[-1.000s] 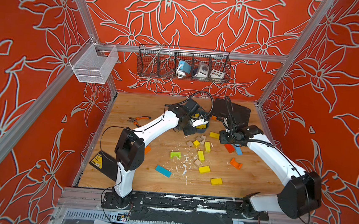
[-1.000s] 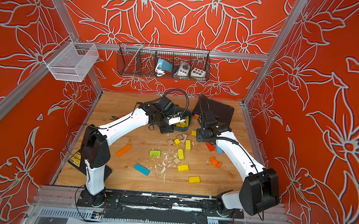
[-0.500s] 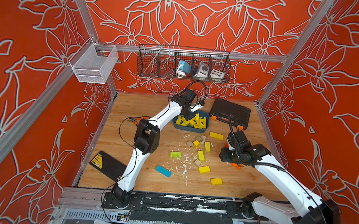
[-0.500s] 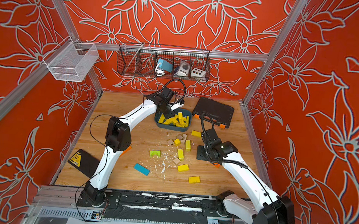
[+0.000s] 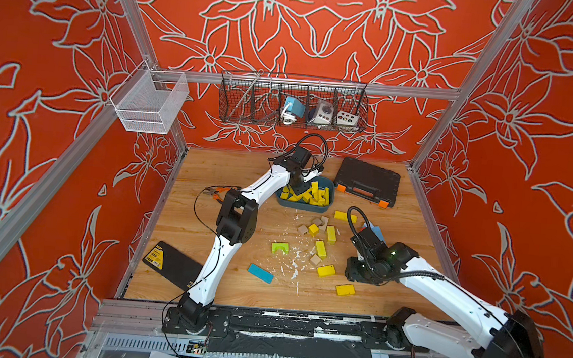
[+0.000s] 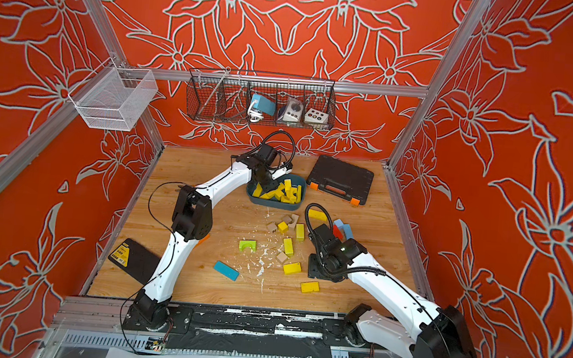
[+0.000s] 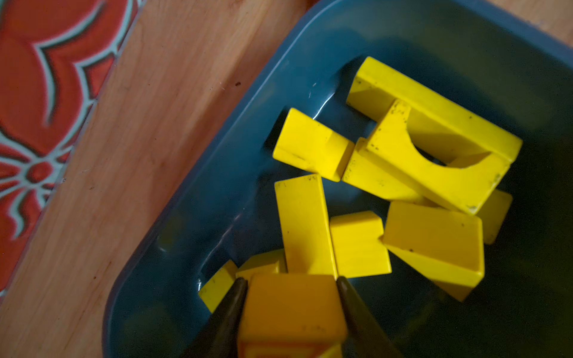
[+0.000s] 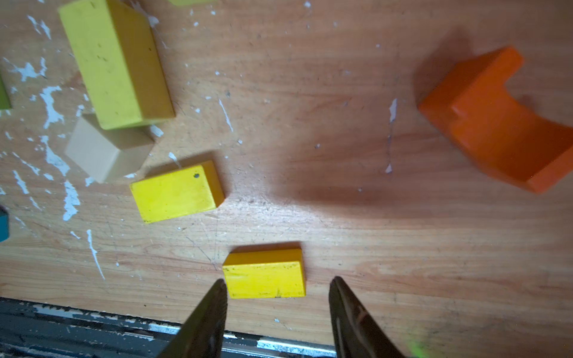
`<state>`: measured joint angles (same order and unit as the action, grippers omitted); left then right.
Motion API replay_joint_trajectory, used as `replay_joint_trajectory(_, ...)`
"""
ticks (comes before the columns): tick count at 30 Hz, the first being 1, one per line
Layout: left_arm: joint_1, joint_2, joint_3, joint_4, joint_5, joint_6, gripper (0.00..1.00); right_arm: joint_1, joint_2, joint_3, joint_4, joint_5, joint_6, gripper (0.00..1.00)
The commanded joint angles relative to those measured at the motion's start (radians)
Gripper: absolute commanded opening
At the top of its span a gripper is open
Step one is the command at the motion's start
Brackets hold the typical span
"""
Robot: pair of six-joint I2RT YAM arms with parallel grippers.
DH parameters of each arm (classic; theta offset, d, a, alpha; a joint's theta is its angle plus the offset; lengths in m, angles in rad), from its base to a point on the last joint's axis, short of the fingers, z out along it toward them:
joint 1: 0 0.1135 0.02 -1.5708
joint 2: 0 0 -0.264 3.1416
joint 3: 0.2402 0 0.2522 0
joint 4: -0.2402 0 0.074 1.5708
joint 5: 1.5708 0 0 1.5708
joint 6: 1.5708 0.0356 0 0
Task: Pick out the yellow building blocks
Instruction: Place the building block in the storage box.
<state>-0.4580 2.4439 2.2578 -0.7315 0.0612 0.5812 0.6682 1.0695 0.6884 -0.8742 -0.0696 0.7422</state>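
We see a wooden counter (image 5: 209, 166) flecked white, a black tool case (image 5: 367, 181) at its far right, a dark wire basket (image 5: 293, 101) on the back wall, a white mesh basket (image 5: 147, 106) at left, a lime-green arch (image 5: 280, 247), a blue bar (image 5: 261, 273), a tan cube (image 5: 315, 260), an orange arch (image 8: 483, 102)

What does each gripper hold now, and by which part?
Left gripper clamps a yellow block by two opposite side faces, above the blue bin. Right gripper is open, holding nothing.
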Motion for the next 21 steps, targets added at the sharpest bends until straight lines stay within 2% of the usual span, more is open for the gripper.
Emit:
replay_joint_trajectory(1,0.005,0.004,-0.01,0.011,-0.003,0.002,0.53,0.01,-0.021,-0.015,-0.016,-0.013,0.029,0.56)
replay_joint_trajectory(4,0.004,-0.001,-0.008,0.006,-0.004,0.002,0.6,0.025,0.003,0.004,0.02,-0.05,-0.008,0.57)
replay_joint_trajectory(11,0.005,-0.06,-0.008,-0.014,-0.02,-0.009,0.7,0.08,0.122,0.083,0.045,-0.031,-0.059,0.59)
replay_joint_trajectory(14,0.006,-0.12,-0.011,-0.047,-0.001,-0.015,0.79,0.105,0.171,0.112,0.064,-0.01,-0.065,0.68)
replay_joint_trajectory(17,0.005,-0.202,-0.048,-0.061,0.019,-0.027,0.84,0.119,0.215,0.127,0.104,-0.012,-0.068,0.72)
replay_joint_trajectory(18,0.006,-0.231,-0.065,-0.068,0.02,-0.032,0.86,0.124,0.232,0.136,0.114,-0.014,-0.069,0.76)
replay_joint_trajectory(21,0.005,-0.311,-0.12,-0.081,0.025,-0.048,0.86,0.146,0.287,0.159,0.141,-0.017,-0.079,0.78)
